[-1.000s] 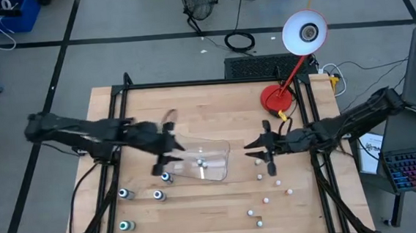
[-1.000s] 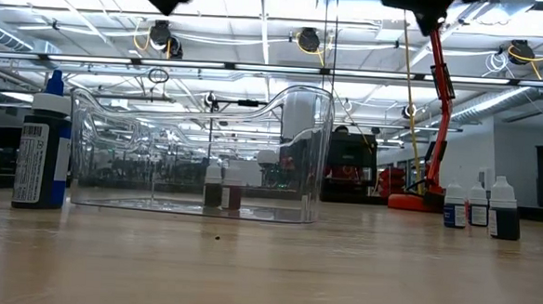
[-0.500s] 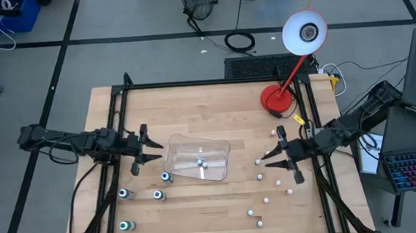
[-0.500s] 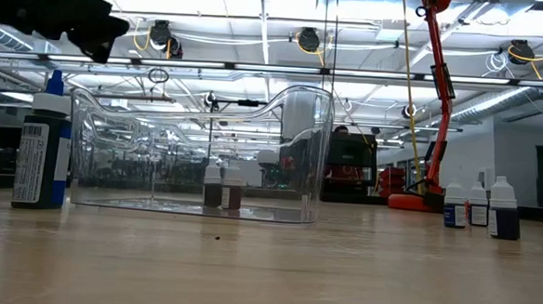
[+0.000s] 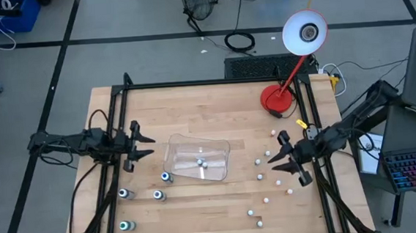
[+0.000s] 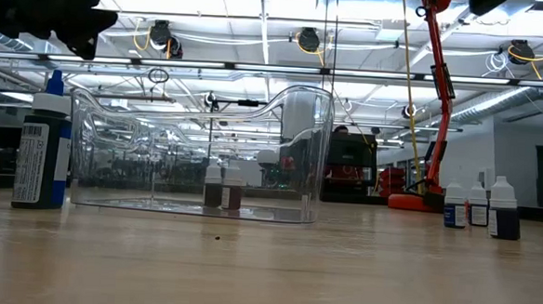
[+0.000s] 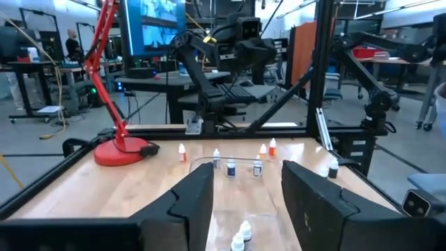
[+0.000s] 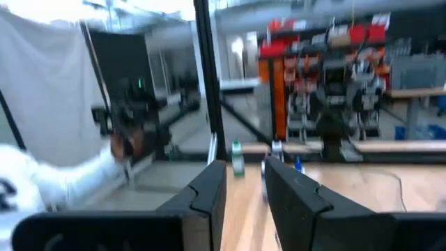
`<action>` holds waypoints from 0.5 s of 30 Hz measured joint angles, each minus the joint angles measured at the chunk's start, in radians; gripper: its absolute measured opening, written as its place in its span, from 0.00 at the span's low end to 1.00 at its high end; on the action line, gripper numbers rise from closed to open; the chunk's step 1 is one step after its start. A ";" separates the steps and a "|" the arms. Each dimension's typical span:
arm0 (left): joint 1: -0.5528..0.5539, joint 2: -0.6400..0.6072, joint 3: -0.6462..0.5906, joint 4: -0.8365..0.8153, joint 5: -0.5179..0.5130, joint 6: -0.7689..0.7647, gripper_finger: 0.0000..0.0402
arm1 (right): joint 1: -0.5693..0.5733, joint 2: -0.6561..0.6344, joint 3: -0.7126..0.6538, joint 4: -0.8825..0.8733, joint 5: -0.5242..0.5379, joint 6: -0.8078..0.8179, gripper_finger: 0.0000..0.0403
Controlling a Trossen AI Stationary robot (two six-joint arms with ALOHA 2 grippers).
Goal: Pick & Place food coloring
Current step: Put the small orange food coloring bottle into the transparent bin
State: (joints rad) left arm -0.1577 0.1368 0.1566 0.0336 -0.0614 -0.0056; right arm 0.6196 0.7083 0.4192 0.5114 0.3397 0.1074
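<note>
The clear tray (image 5: pixel 198 160) stands mid-table with two food coloring bottles (image 5: pixel 201 162) upright inside; the low view shows them (image 6: pixel 223 187) behind its wall. More bottles stand on the wood: blue and green capped ones (image 5: pixel 157 195) near left, several tiny white ones (image 5: pixel 261 176) to the right. My left gripper (image 5: pixel 147 144) hangs level just left of the tray, open and empty, its fingers (image 7: pixel 195 202) framing the tray. My right gripper (image 5: pixel 273 158) hovers over the right-hand bottles, its fingers (image 8: pixel 209 195) narrowly apart with nothing between them.
A red desk lamp (image 5: pixel 277 101) stands at the far right, its pole (image 6: pixel 437 96) rising in the low view. Black frame rails (image 5: pixel 113 130) run along both table sides. A tall dark bottle (image 6: pixel 41 140) stands left of the tray.
My left gripper has drawn back from over the tray's left end toward the table's left edge, sinking and tipping up to level. My right gripper has gone toward the right and near edges and has tipped up. The tray and bottles have stayed put.
</note>
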 joint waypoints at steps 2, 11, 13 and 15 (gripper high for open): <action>0.000 0.004 0.000 -0.002 0.000 0.000 0.44 | -0.005 0.001 -0.040 0.111 0.001 -0.047 0.22; 0.000 0.007 0.000 -0.004 0.001 0.000 0.41 | -0.031 0.039 0.205 -0.414 0.568 -0.156 0.29; 0.000 0.007 0.000 -0.005 0.001 0.000 0.40 | -0.075 0.091 0.328 -0.704 0.634 0.014 0.34; 0.000 0.007 0.000 -0.005 0.001 0.001 0.40 | -0.156 0.143 0.469 -1.018 0.519 0.299 0.38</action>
State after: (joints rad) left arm -0.1577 0.1436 0.1566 0.0291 -0.0601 -0.0050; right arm 0.4633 0.8512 0.8884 -0.5069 0.8583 0.4066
